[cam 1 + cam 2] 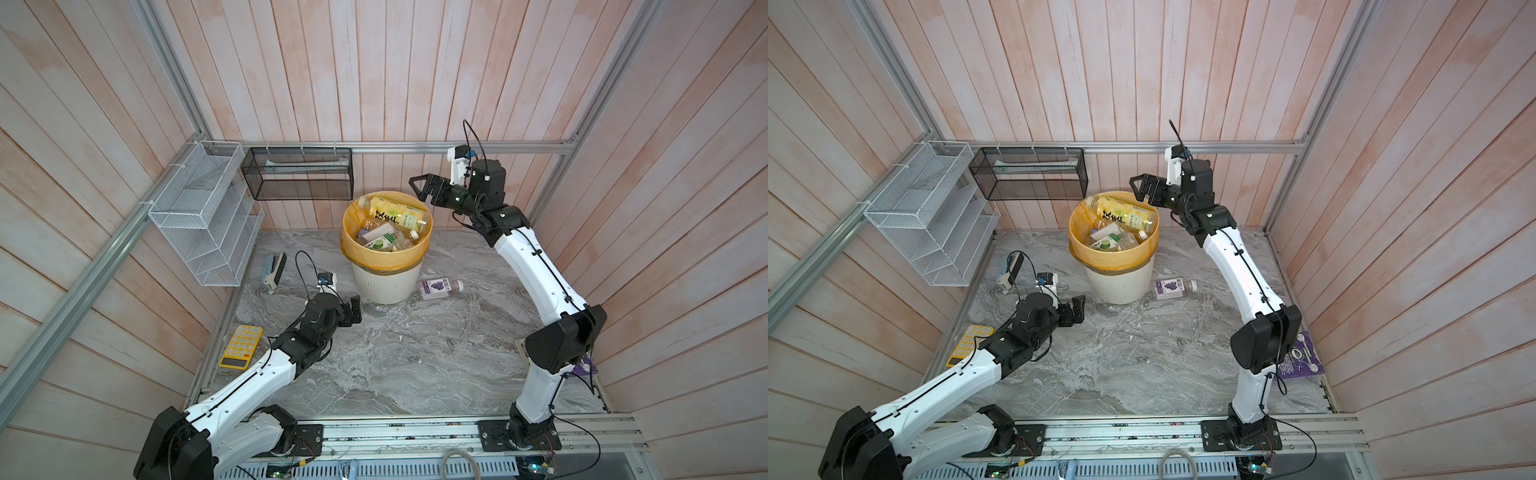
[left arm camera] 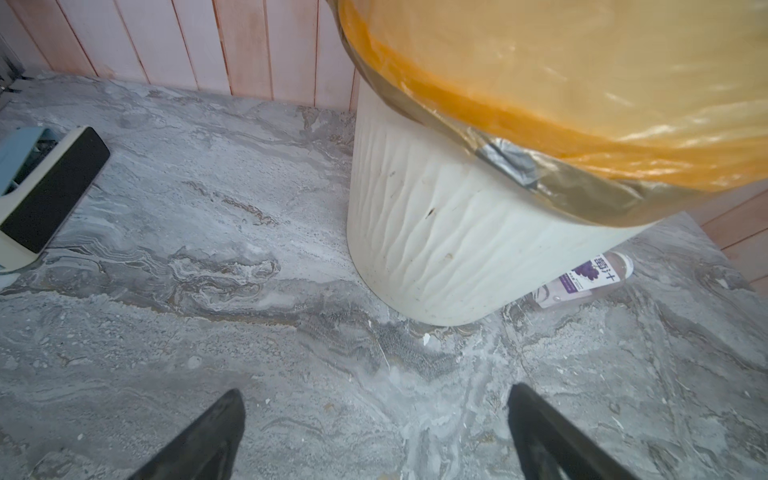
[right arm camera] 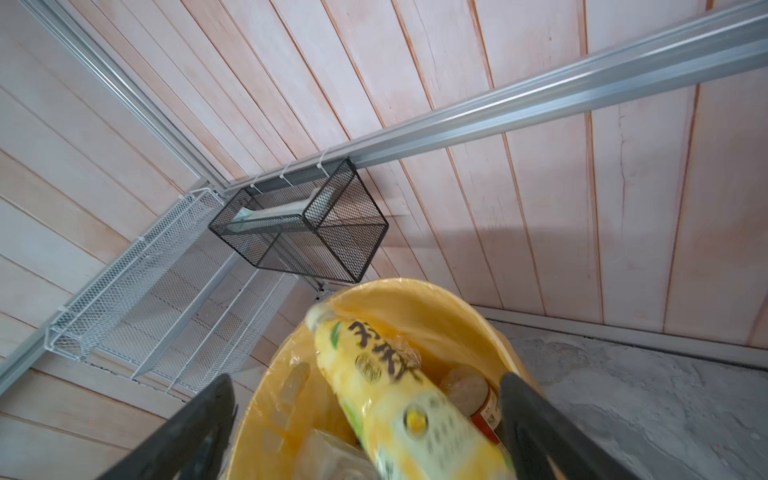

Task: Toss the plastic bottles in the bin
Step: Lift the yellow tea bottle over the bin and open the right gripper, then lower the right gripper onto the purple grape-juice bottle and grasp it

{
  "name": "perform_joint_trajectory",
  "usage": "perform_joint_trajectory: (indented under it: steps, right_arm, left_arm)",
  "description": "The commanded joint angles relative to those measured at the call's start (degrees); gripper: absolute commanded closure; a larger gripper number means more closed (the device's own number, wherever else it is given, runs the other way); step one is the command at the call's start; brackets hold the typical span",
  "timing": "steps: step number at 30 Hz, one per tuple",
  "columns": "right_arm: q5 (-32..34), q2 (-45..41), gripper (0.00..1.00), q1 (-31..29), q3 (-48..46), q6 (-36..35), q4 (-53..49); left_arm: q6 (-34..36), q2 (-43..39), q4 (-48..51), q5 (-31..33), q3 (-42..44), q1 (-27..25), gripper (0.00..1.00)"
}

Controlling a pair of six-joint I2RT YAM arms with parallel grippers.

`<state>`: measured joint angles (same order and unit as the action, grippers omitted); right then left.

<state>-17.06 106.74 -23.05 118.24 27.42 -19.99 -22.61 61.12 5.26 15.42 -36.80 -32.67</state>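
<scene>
Grey marbled tabletop (image 1: 415,353), boxed in by pale pink plank walls. Towards the back, round cream-white ribbed plastic bin (image 1: 386,286) (image 1: 1119,286) (image 2: 436,249) (image 3: 415,291), yellow-orange bag (image 1: 384,259) folded over its rim, heaped with clear plastic bottles (image 1: 380,241). Uppermost on the heap, slantwise in both top views, clear yellow-labelled bottle (image 1: 397,212) (image 1: 1125,214) (image 3: 395,395) (blurred in the right wrist view). Just above the bin's far right rim, right gripper (image 1: 419,189) (image 1: 1140,189), black fingers (image 3: 195,424) spread wide, nothing clamped between them. Low over the tabletop, in front and left of the bin, left gripper (image 1: 353,311) (image 1: 1077,309), fingers (image 2: 208,436) also wide apart, empty. Outside the bin, on its side just beside the base on the right, clear bottle with a purple grape label (image 1: 440,288) (image 1: 1173,287) (image 2: 582,278). Left of the bin, grey-black stapler (image 1: 274,270); nearer the front, flat yellow calculator (image 1: 241,347). Hung on the walls, black wire mesh basket (image 1: 299,172) and white wire mesh rack (image 1: 203,216)
</scene>
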Motion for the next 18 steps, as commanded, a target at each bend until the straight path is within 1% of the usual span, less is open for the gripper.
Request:
perform_joint_trajectory:
  steps: [1,6,10,12,14,16,18]
  right_arm:
    - [4.25,-2.05,0.0,0.23,0.88,-3.43,-5.78]
    - [8.76,-7.91,0.0,1.31,-7.08,-5.63,-3.67]
    - [10.28,-11.52,0.0,4.29,-15.77,-6.56,-1.93]
    - [10.44,-13.48,0.0,6.27,-21.99,-6.09,-0.16]
    - [10.77,-16.05,0.0,8.29,-30.72,-4.82,3.71]
    - [9.26,-17.54,0.0,10.67,-39.36,-2.35,7.36]
    - [8.58,-17.75,0.0,11.78,-45.15,-0.33,9.19]
  left_arm:
    - [-0.35,0.18,1.42,-1.34,-2.32,0.23,0.0]
    - [-0.09,-1.13,0.81,-0.97,-1.9,0.27,0.01]
    - [0.44,-2.26,0.46,-0.67,-1.6,0.23,0.0]
    - [1.1,-2.95,0.3,-0.84,-1.26,0.24,0.0]
    - [2.15,-3.76,-0.39,-1.35,-0.51,-0.02,0.0]
    - [2.45,-4.37,-1.31,-1.44,0.29,-0.52,0.0]
    - [3.11,-4.36,-1.73,-1.15,0.61,-1.57,0.0]
